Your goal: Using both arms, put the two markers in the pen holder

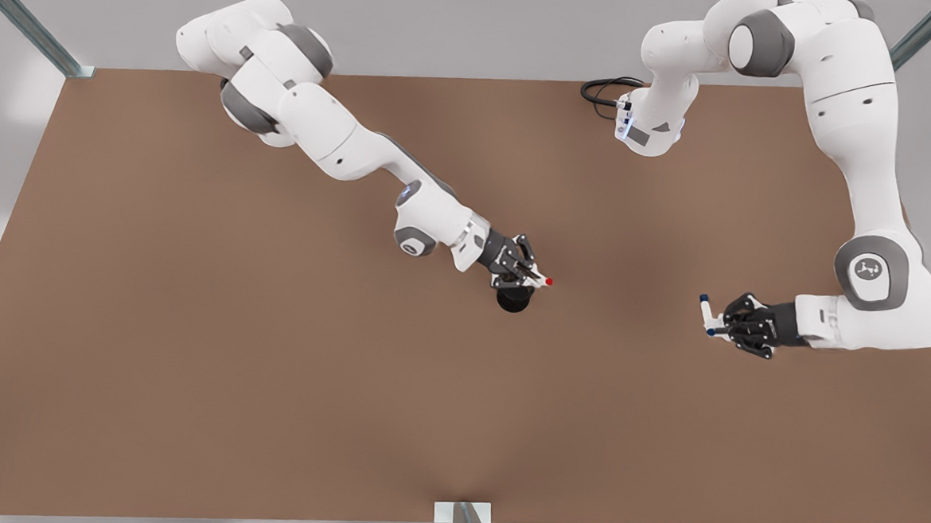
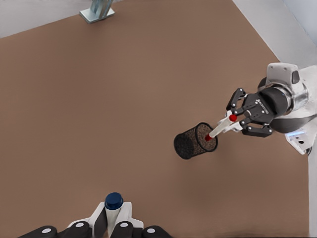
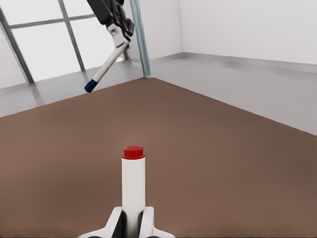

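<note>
Brown table [image 1: 191, 319], grey room – both grippers w/ markers; holder [image 1: 514, 299] mid-table.

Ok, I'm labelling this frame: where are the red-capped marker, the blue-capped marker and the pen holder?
red-capped marker [image 3: 133, 183]: right wrist view, white barrel.
blue-capped marker [image 2: 113, 201]: left wrist view, blue cap.
pen holder [image 2: 188, 145]: left wrist view, mesh wall.

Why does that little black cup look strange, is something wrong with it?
In the left wrist view the pen holder appears tipped, its mouth turned sideways toward the red-capped marker that the right gripper holds at its rim.
</note>
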